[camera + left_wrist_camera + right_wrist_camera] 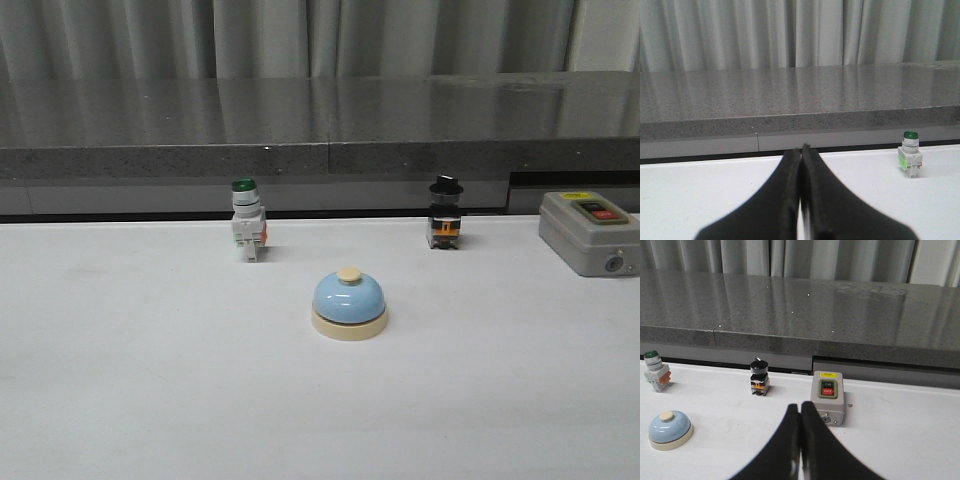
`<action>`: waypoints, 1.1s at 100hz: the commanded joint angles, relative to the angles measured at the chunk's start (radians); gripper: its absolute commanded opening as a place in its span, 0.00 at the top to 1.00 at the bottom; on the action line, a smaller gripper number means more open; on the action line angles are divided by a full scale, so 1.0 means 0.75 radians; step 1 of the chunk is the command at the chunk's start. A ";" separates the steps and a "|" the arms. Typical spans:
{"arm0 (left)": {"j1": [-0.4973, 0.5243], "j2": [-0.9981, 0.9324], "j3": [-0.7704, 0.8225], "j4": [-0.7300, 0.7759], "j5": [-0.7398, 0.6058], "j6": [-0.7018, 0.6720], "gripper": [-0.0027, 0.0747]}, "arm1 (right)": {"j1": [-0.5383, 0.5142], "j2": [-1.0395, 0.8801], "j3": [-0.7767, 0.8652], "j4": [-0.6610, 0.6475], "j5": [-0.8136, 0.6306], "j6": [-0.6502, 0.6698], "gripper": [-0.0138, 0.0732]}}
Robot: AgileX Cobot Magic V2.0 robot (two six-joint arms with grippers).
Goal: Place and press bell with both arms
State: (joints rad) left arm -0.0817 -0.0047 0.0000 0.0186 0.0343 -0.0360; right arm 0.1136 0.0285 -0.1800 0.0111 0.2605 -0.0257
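Note:
The light-blue bell point(349, 304) with a cream base and cream top button stands upright on the white table, near the middle in the front view. It also shows in the right wrist view point(670, 429). No arm shows in the front view. My left gripper point(800, 149) is shut and empty above the table, with the bell out of its view. My right gripper point(799, 406) is shut and empty, well apart from the bell, which stands off to its left.
A green-capped white push-button switch point(247, 219) stands behind the bell to the left, also in the left wrist view point(910, 154). A black-knobbed switch point(445, 213) stands behind it to the right. A grey box with a red button point(590, 231) is at the far right. A dark stone ledge point(320, 130) runs behind.

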 commanded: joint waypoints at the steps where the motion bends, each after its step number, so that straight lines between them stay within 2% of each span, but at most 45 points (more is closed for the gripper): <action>1: 0.001 -0.039 0.057 -0.009 -0.118 -0.014 0.99 | -0.007 -0.039 0.061 -0.015 -0.212 -0.005 0.91; 34: 0.001 -0.039 0.057 -0.009 -0.118 -0.014 0.99 | -0.031 -0.078 0.255 -0.015 -0.316 0.098 0.91; 110: 0.001 -0.039 0.057 -0.009 -0.118 -0.014 0.99 | -0.054 -0.078 0.255 -0.015 -0.309 0.101 0.91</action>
State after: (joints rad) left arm -0.0817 -0.0047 0.0000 0.0186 0.0343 -0.0360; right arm 0.0788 -0.0103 0.0256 0.0111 0.1179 0.0516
